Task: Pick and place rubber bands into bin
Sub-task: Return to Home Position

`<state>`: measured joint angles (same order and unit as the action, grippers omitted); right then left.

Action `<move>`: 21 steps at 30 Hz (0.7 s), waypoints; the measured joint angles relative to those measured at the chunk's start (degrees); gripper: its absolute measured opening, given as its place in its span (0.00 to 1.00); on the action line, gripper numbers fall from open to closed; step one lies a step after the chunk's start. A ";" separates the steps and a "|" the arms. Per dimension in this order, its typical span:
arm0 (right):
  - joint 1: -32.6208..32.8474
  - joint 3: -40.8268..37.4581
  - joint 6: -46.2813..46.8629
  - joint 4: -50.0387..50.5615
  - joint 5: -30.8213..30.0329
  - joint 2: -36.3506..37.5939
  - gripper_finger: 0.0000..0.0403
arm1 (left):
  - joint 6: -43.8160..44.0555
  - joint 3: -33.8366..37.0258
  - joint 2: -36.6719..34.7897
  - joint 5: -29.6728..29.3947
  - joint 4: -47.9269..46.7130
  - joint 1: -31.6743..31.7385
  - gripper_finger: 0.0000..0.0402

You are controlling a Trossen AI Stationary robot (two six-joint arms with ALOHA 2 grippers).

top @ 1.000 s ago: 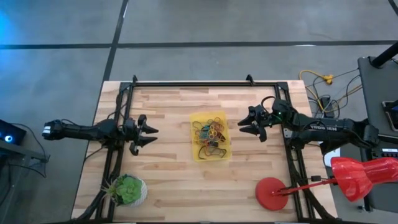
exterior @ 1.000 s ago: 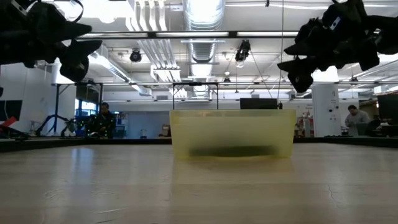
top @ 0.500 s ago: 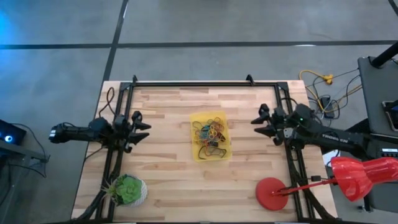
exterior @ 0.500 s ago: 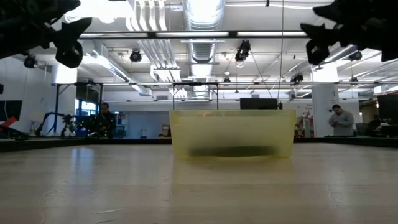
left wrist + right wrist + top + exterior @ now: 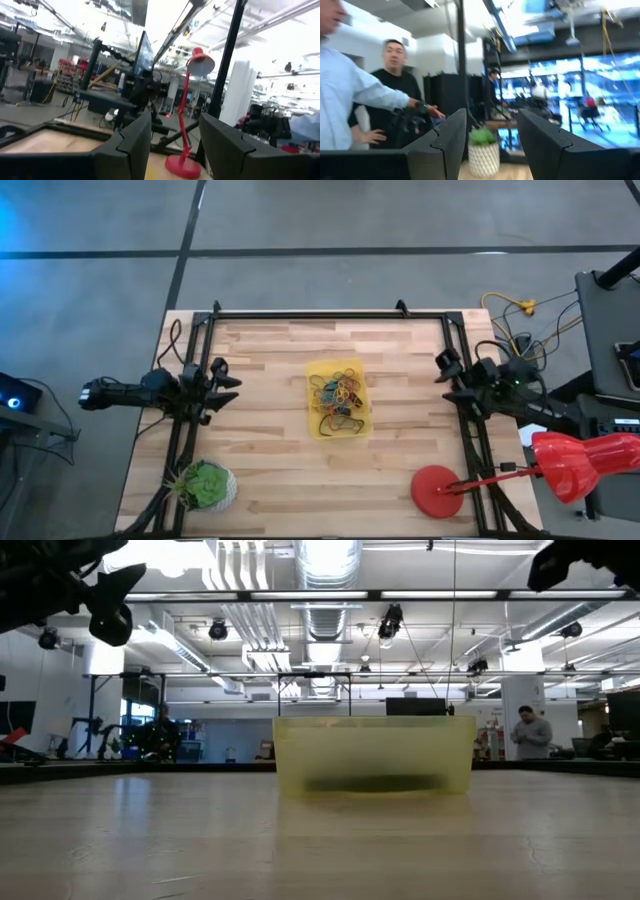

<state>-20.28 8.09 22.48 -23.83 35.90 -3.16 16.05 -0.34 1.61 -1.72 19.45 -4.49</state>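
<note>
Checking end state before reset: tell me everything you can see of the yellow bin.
Small translucent yellow plastic bin, rectangular, rounded corners, low walls. It sits flat near the middle of the wooden table, slightly askew. A tangle of rubber bands in several colours lies inside; through the wall in the low view they show as a dark smear. Nothing else touches it: the left gripper and right gripper hang open at the table's side edges.

The bin [image 5: 335,367], a potted succulent and a red lamp seem to obstruct the open table [image 5: 270,450].
</note>
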 joint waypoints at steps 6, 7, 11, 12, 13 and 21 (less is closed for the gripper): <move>4.27 -0.03 -0.02 -1.03 0.07 3.17 0.42 | 0.00 0.00 0.81 -0.03 -0.27 0.00 0.38; 5.02 -0.07 0.00 -1.05 -0.02 3.08 0.42 | 0.00 0.00 1.05 -0.02 -0.42 0.00 0.38; 7.66 -0.11 0.00 -1.11 0.01 3.15 0.41 | 0.00 0.00 2.06 -0.02 -0.43 0.00 0.38; 7.93 -0.12 0.00 -1.11 0.05 3.06 0.41 | 0.00 0.00 2.31 -0.04 -0.44 0.00 0.38; 8.09 -0.14 0.01 -1.10 0.08 2.87 0.41 | 0.00 0.00 2.54 -0.02 -0.46 0.00 0.38; 8.05 -0.16 0.00 -0.90 0.02 0.81 0.42 | 0.01 0.00 4.07 -0.02 -0.44 0.00 0.38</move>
<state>-12.23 7.92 22.48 -24.73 35.92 -2.35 16.06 -0.34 5.68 -1.74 19.00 -4.49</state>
